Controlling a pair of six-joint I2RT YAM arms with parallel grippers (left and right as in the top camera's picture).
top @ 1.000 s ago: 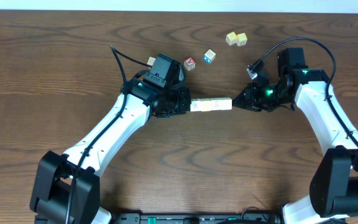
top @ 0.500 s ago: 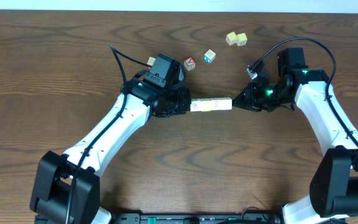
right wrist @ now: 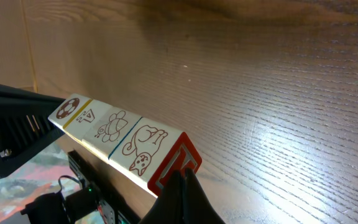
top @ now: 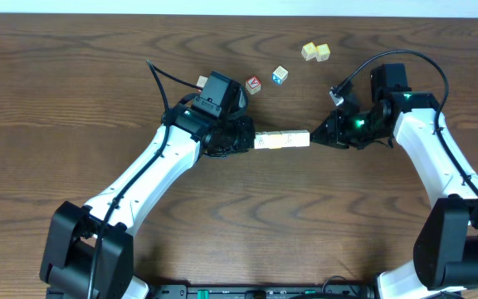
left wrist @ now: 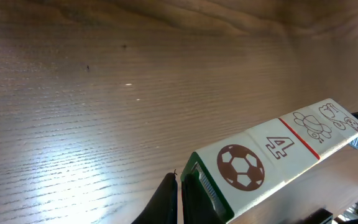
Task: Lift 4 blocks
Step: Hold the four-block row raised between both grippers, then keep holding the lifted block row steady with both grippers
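Observation:
The 4 blocks [top: 282, 140] form one straight row, end to end, between my two grippers. My left gripper [top: 252, 142] is shut, its tips pressed against the row's left end. My right gripper [top: 314, 138] is shut too and presses the right end. In the left wrist view the blocks [left wrist: 272, 152] show a football, a 4 and a bee on top, and the green end face rests against my shut left gripper [left wrist: 179, 190]. From the right wrist the blocks [right wrist: 117, 137] show a cat nearest, with the red end face against my shut right gripper [right wrist: 182, 180]. The row looks raised off the wood.
Behind the row lie a red-faced cube [top: 254, 84], a blue-faced cube [top: 280, 75] and a pale yellow-green cube pair [top: 315, 51] near the far edge. A black cable [top: 160, 73] loops off the left arm. The wooden table [top: 73, 100] spreads all round.

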